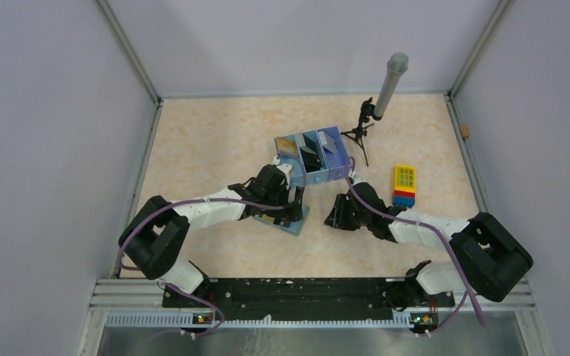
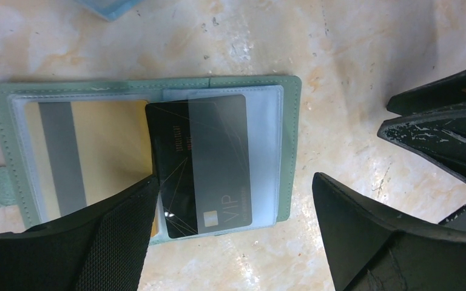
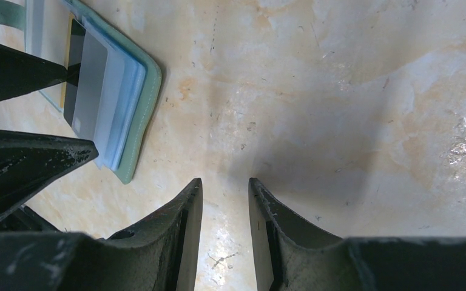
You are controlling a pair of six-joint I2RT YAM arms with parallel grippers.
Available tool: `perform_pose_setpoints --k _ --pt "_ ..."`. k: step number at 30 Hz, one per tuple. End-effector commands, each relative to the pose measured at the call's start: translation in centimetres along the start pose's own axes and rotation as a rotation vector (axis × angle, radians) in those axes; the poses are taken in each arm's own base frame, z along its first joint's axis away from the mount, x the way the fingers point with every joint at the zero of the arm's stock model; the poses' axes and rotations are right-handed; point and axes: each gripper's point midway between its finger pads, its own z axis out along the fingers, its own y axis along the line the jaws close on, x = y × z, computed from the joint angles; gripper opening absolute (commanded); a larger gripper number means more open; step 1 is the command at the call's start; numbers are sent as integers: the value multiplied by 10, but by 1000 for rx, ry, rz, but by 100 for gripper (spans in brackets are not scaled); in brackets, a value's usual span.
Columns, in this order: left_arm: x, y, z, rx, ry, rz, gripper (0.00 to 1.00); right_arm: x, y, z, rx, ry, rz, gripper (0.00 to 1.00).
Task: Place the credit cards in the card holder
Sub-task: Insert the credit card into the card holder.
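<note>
The card holder [image 2: 290, 151] lies open on the table, grey-green rim, clear sleeves inside. A gold credit card [image 2: 109, 145] sits in its left panel. A black VIP credit card [image 2: 179, 163] is partly inside the right sleeve, and its dark left edge sticks out over the fold. My left gripper [image 2: 235, 179] hovers over the holder, open wide, with one fingertip [image 2: 139, 200] at the black card's left edge and the other past the holder's rim. My right gripper [image 3: 224, 180] stands just right of the holder [image 3: 148, 91], its jaws a narrow gap apart with nothing between them.
A blue three-compartment tray [image 1: 312, 157] stands just behind the holder [image 1: 295, 225]. A microphone on a small tripod [image 1: 375, 111] stands at the back. A yellow, blue and red block [image 1: 404, 185] lies to the right. Grey walls enclose the table.
</note>
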Motion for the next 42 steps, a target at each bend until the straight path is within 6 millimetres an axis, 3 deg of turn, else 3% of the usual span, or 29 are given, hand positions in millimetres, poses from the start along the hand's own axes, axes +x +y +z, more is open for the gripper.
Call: perform_pose_setpoints --k 1,27,42 --pt "7 -10 3 46 10 -6 94 23 -19 1 56 71 3 34" --pt "-5 -53 -2 254 -79 -104 95 27 -22 2 63 81 5 33" --pt "-7 -78 9 319 -59 -108 95 30 -22 6 55 88 9 33"
